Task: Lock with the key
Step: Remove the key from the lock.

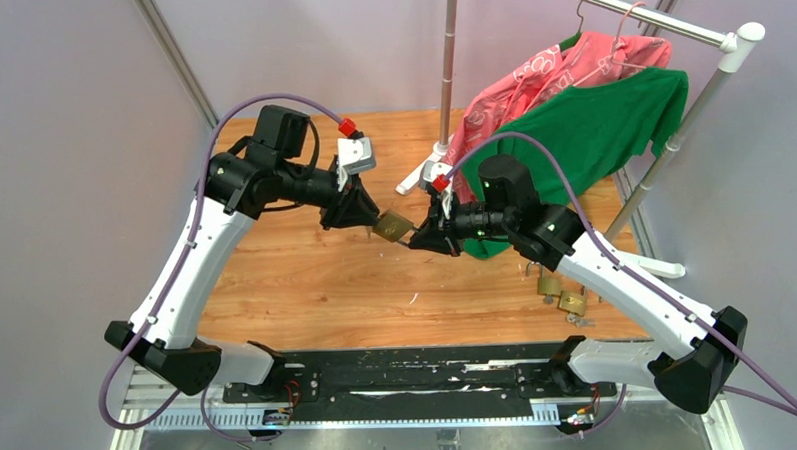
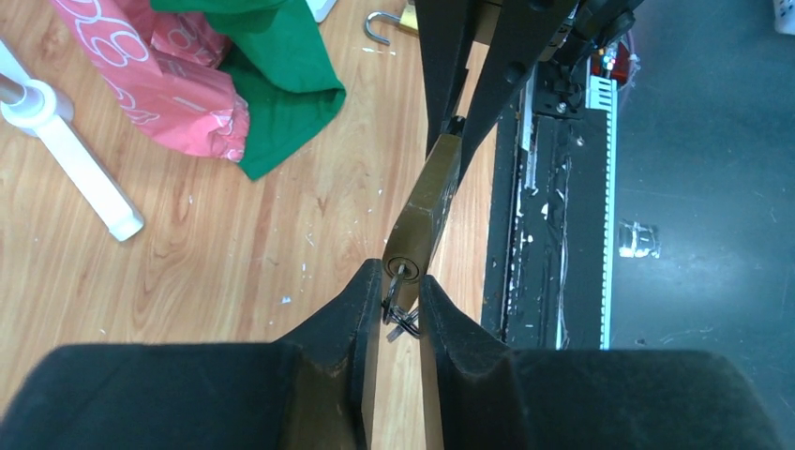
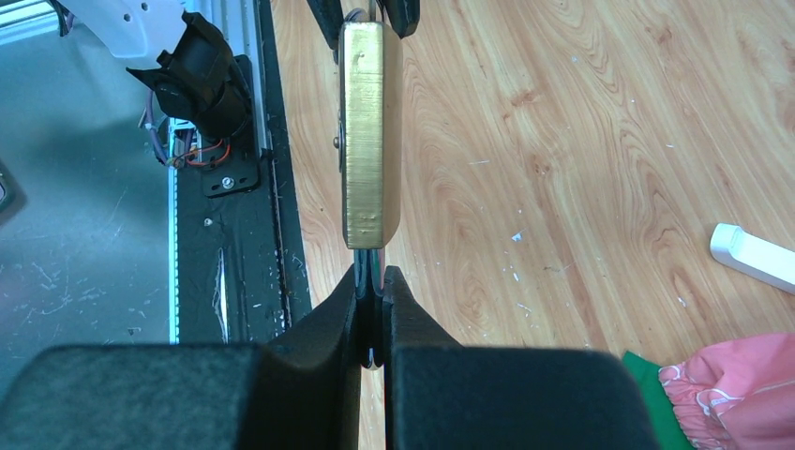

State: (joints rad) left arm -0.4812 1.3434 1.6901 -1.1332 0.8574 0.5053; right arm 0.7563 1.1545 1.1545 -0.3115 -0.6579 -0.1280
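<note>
A brass padlock (image 1: 393, 225) hangs in mid-air between my two grippers, above the wooden table (image 1: 306, 278). My right gripper (image 3: 373, 272) is shut on the dark steel shackle (image 3: 374, 281), and the lock body (image 3: 370, 131) sticks straight out from it. In the left wrist view the lock (image 2: 427, 211) points its keyhole end at me. The key (image 2: 397, 286) sits in the keyhole with its ring hanging behind. My left gripper (image 2: 401, 277) flanks the key, its jaws narrow but with a gap showing beside it.
A clothes rack (image 1: 668, 25) with a pink garment (image 1: 559, 74) and a green shirt (image 1: 591, 128) stands at the back right, its white foot (image 2: 84, 183) on the table. More brass padlocks (image 1: 562, 294) lie by the right arm. A black rail (image 1: 420, 369) runs along the near edge.
</note>
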